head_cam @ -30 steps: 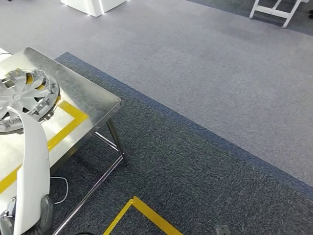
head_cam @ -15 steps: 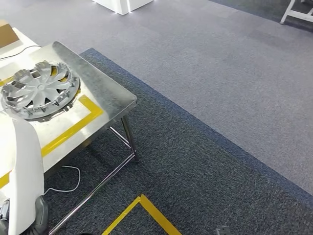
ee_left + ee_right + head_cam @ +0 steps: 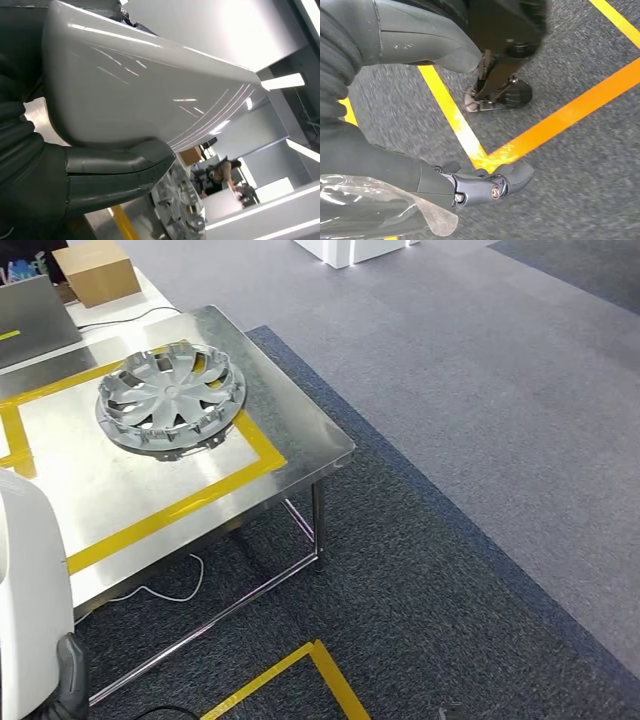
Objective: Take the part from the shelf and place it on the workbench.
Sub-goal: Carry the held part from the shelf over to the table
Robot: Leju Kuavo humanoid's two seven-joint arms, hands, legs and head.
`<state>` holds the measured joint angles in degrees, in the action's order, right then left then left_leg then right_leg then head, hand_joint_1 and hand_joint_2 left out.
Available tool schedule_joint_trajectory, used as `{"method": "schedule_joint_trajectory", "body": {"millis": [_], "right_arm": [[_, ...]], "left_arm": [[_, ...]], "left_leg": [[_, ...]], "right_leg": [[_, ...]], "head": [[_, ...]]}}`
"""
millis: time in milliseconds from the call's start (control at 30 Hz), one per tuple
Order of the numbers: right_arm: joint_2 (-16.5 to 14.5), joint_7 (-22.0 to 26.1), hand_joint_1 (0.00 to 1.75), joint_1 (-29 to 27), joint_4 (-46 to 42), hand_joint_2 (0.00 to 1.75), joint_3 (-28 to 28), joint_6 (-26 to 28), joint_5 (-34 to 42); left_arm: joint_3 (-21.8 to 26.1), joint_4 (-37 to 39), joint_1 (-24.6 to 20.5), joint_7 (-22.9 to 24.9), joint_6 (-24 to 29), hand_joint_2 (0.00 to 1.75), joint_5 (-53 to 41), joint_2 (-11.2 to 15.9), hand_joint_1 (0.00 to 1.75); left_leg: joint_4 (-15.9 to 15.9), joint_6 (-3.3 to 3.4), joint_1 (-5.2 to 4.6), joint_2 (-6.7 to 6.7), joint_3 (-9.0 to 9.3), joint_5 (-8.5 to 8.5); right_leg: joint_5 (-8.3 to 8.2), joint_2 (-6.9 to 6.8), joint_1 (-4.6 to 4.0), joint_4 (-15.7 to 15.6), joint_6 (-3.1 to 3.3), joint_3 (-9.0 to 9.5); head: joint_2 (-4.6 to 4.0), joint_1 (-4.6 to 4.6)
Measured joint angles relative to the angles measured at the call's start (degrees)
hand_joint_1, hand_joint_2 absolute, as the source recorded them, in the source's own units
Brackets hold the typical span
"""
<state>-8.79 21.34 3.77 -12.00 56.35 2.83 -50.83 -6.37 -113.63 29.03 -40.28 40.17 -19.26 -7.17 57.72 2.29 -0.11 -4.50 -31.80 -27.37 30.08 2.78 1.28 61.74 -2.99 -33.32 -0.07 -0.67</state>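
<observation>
Beside the workbench, left hand fingers grip the white part upright.

Right hand hanging over taped carpet

The right hand comes in from the edge with its grey ribbed cover, a thick grey thumb stretched out along one side and a darker finger extended along the other; the two are well apart and nothing lies between them. A piece of clear plastic film sits against the hand near the base of the fingers. Beyond it lies grey carpet marked with a yellow tape line that meets an orange tape line at a corner; the picture is slightly blurred.
</observation>
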Motion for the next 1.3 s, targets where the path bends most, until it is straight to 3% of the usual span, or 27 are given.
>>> {"method": "schedule_joint_trajectory", "body": {"millis": [67, 133, 167, 233, 300, 367, 400, 433, 500, 567, 633, 667, 733, 800, 833, 867, 900, 967, 1033, 1100, 1167, 1233, 1300], "right_arm": [[0.00, 0.01, 0.00, 0.04, 0.01, 1.75, 0.01, 0.01, -0.05], [-0.03, 0.01, 0.00, 0.09, 0.00, 1.75, 0.02, 0.03, -0.07], [-0.07, 0.02, 0.00, 0.11, -0.01, 1.75, 0.03, 0.03, -0.09], [-0.16, 0.07, 0.00, 0.12, -0.01, 1.75, 0.04, 0.02, -0.21], [-0.17, 0.11, 0.00, -0.02, -0.02, 1.75, 0.05, 0.01, -0.35], [-0.17, 0.10, 0.00, -0.11, -0.02, 1.75, 0.07, -0.01, -0.52], [-0.17, 0.10, 0.00, -0.09, -0.02, 1.75, 0.07, -0.01, -0.61], [-0.19, 0.11, 0.00, -0.04, -0.02, 1.75, 0.08, -0.02, -0.70], [-0.23, 0.13, 0.00, 0.03, -0.02, 1.75, 0.08, -0.03, -0.90], [-0.28, 0.15, 0.00, 0.12, -0.02, 1.75, 0.08, -0.03, -1.16], [-0.30, 0.17, 0.00, 0.31, -0.02, 1.75, 0.09, -0.03, -1.34], [-0.30, 0.17, 0.00, 0.41, -0.02, 1.75, 0.10, -0.03, -1.38], [-0.31, 0.18, 0.00, 0.52, -0.02, 1.75, 0.14, -0.03, -1.40], [-0.31, 0.16, 0.00, 0.40, -0.01, 1.75, 0.21, -0.03, -1.44], [-0.31, 0.13, 0.00, 0.27, 0.00, 1.75, 0.25, -0.03, -1.47], [-0.32, 0.08, 0.00, 0.15, 0.01, 1.75, 0.29, -0.03, -1.53], [-0.32, 0.04, 0.00, 0.07, 0.01, 1.75, 0.33, -0.02, -1.62], [-0.33, -0.01, 0.00, 0.07, 0.01, 1.75, 0.39, -0.01, -1.83], [-0.32, 0.00, 0.00, 0.12, 0.01, 1.75, 0.46, 0.01, -2.05], [-0.32, 0.00, 0.00, 0.13, 0.01, 1.75, 0.51, 0.03, -2.28], [-0.40, -0.02, 0.00, 0.17, 0.01, 1.75, 0.56, 0.06, -2.43], [-0.55, -0.01, 0.00, 0.22, -0.01, 1.75, 0.65, 0.11, -2.48], [-0.61, 0.00, 0.00, 0.13, -0.02, 1.75, 0.80, 0.14, -2.48]], "left_arm": [[0.34, -0.29, 0.03, 0.00, 0.00, 1.75, -0.09, -0.34, 1.75], [0.55, -0.52, 0.14, 0.00, 0.00, 1.75, -0.27, -0.58, 1.75], [0.76, -0.63, 0.23, 0.00, 0.00, 1.75, -0.59, -0.72, 1.75], [1.50, -0.90, 0.24, 0.00, 0.00, 1.75, -1.86, -1.26, 1.75], [2.39, -1.06, 0.09, 0.00, 0.00, 1.75, -3.08, -1.99, 1.75], [3.19, -1.13, 0.14, 0.00, 0.00, 1.75, -3.79, -2.65, 1.75], [3.62, -1.20, 0.21, 0.00, 0.00, 1.75, -4.11, -2.96, 1.75], [4.05, -1.33, 0.28, 0.00, 0.00, 1.75, -4.40, -3.29, 1.75], [4.81, -1.78, 0.28, 0.00, 0.00, 1.75, -4.94, -3.90, 1.75], [5.47, -2.32, 0.25, 0.00, 0.00, 1.75, -5.59, -4.57, 1.75], [6.15, -2.80, 0.40, 0.00, 0.01, 1.75, -6.09, -5.21, 1.75], [6.42, -3.04, 0.52, 0.00, 0.01, 1.75, -6.22, -5.51, 1.75], [6.86, -3.45, 0.56, 0.00, 0.02, 1.75, -6.40, -6.05, 1.75], [7.16, -3.64, 0.44, 0.00, 0.01, 1.75, -6.60, -6.51, 1.75], [7.27, -3.66, 0.40, 0.00, 0.01, 1.75, -6.75, -6.71, 1.75], [7.36, -3.67, 0.41, 0.00, 0.00, 1.75, -6.96, -6.89, 1.75], [7.46, -3.69, 0.42, 0.00, 0.00, 1.75, -7.23, -7.08, 1.75], [7.74, -3.84, 0.42, 0.00, 0.00, 1.75, -7.84, -7.47, 1.75], [8.17, -4.15, 0.36, 0.00, 0.00, 1.75, -8.33, -7.89, 1.75], [8.62, -4.51, 0.33, 0.00, 0.00, 1.75, -8.55, -8.28, 1.75], [8.95, -4.84, 0.39, 0.00, 0.00, 1.75, -8.59, -8.57, 1.75], [9.28, -5.18, 0.38, 0.00, 0.02, 1.75, -8.60, -8.80, 1.75], [9.63, -5.39, 0.21, 0.00, 0.02, 1.75, -8.59, -8.94, 1.75]], "left_leg": [[0.24, -0.69, 0.01, -1.28, -0.36, -0.06], [0.21, -1.45, 0.21, -2.55, -0.78, 0.16], [0.48, -1.79, 0.27, -2.31, -0.96, 0.01], [3.79, -2.34, 0.24, 0.23, -2.48, -2.12], [11.02, -2.78, 0.32, 3.11, -5.88, -5.87], [16.42, -3.03, 0.52, 3.80, -8.44, -7.50], [16.13, -3.06, 0.59, 3.95, -8.25, -6.67], [13.64, -2.99, 0.61, 4.29, -6.93, -4.91], [5.43, -2.57, 0.30, 6.63, -2.66, -1.34], [0.83, -1.97, -0.16, 8.39, -0.43, -0.33], [0.44, -1.35, -0.35, 7.61, -0.52, -0.53], [0.26, -1.01, -0.27, 7.03, -0.50, -0.41], [-0.16, -0.33, 0.06, 5.80, -0.34, -0.04], [-0.24, 0.06, 0.20, 4.57, -0.36, 0.06], [-0.23, 0.14, 0.15, 3.87, -0.38, 0.04], [-0.22, 0.18, 0.09, 3.11, -0.36, 0.01], [-0.20, 0.20, 0.04, 2.30, -0.31, 0.00], [-0.17, 0.12, -0.01, 0.68, -0.10, -0.06], [0.00, -0.20, -0.10, -0.74, -0.08, -0.22], [0.12, -0.81, 0.03, -1.92, -0.40, -0.19], [0.13, -1.49, 0.25, -2.80, -0.73, -0.07], [2.14, -2.11, 0.10, -0.75, -1.65, -1.40], [8.46, -2.69, 0.08, 2.63, -4.57, -4.76]], "right_leg": [[-0.97, 2.03, 0.21, -4.05, 0.37, 2.03], [-0.92, 1.23, 0.12, -4.37, 1.10, 2.47], [-1.04, 0.54, 0.12, -4.53, 1.47, 2.56], [-1.16, -1.02, 0.25, -4.90, 2.18, 2.81], [-0.97, -2.66, 0.07, -4.93, 2.60, 2.94], [-0.75, -4.39, -0.03, -4.92, 2.66, 3.04], [-0.64, -5.17, -0.04, -4.91, 2.61, 3.16], [-0.49, -5.94, -0.05, -4.91, 2.51, 3.37], [-0.11, -7.17, -0.20, -4.88, 2.11, 3.89], [0.27, -8.17, -0.46, -4.84, 1.46, 4.13], [0.47, -9.24, -0.54, -5.03, 0.77, 4.51], [0.69, -9.14, -0.46, -5.00, 0.41, 4.70], [2.50, -6.64, -0.26, -2.47, -0.18, 3.57], [5.99, -3.63, -0.14, 4.69, -0.42, -0.08], [7.38, -3.16, -0.16, 8.59, -0.47, -2.17], [7.85, -2.99, -0.18, 11.19, -0.46, -3.74], [7.14, -2.88, -0.19, 11.68, -0.39, -4.38], [2.87, -2.13, -0.18, 6.11, -0.04, -2.44], [-0.28, 0.30, -0.07, -1.48, 0.54, 0.84], [-0.55, 1.62, -0.09, -4.50, 1.03, 2.48], [-0.62, 0.54, -0.08, -4.85, 1.51, 2.93], [-0.71, -0.88, 0.12, -5.24, 2.17, 3.31], [-0.52, -2.54, 0.07, -5.43, 2.65, 3.70]], "head": [[0.00, 0.02], [0.00, 0.05], [0.00, 0.07], [0.00, 0.42], [0.00, 0.73], [0.00, 0.73], [0.00, 0.74], [0.00, 0.75], [0.00, 0.77], [0.00, 0.72], [0.00, 0.68], [0.00, 0.66], [0.00, 0.42], [0.00, 0.20], [0.00, 0.19], [0.00, 0.19], [0.00, 0.18], [0.00, 0.18], [0.00, 0.21], [0.00, 0.24], [0.00, 0.21], [0.00, 0.60], [0.00, 1.05]]}}
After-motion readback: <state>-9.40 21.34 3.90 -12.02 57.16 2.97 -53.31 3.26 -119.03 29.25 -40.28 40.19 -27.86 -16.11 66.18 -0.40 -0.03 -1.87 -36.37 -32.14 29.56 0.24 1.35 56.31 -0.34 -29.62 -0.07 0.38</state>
